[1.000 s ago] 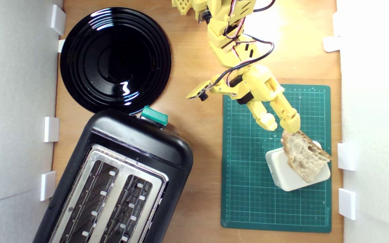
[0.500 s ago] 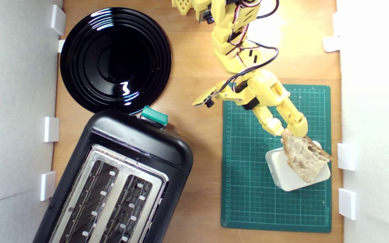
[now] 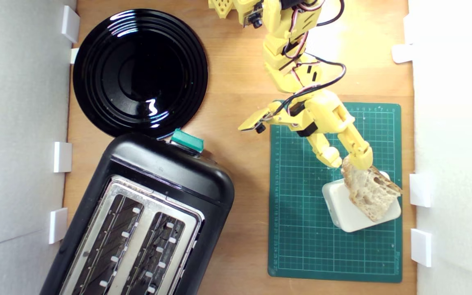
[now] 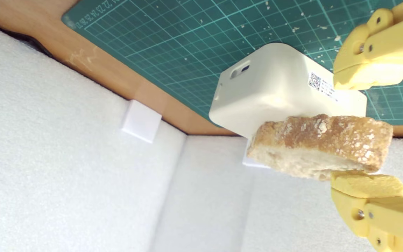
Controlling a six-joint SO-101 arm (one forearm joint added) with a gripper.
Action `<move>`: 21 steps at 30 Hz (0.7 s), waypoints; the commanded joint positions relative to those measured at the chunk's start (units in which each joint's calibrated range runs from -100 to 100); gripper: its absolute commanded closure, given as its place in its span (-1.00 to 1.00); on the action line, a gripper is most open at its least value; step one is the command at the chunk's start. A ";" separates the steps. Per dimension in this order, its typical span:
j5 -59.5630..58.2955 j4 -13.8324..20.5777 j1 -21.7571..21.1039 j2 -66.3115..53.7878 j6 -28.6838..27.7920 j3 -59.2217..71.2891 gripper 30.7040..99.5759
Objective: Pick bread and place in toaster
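I see wooden tabletop (image 3: 240,73), white foam walls (image 3: 19,123) along both side edges, small white brackets (image 3: 62,157) at seams, bright glare near far right corner.

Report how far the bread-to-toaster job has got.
Done: the gripper has reached the bread, its jaws open on either side of the slice's near end. In hand: the grasp itself; the wrist view shows a gap at one finger, so it is not clamped yet, and the bread lies on the cream block. Left: closing, lifting, carrying across to the toaster and lowering into one of its empty slots.
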 commanded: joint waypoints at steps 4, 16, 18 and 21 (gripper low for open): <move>-0.01 -0.11 -1.77 0.09 1.81 -3.46 -0.54; 0.24 -0.20 -1.86 0.26 1.70 -5.63 -0.54; 0.24 -0.20 -1.77 0.26 1.70 -5.73 -0.50; 0.24 -0.20 -1.69 0.26 1.65 -5.73 -0.27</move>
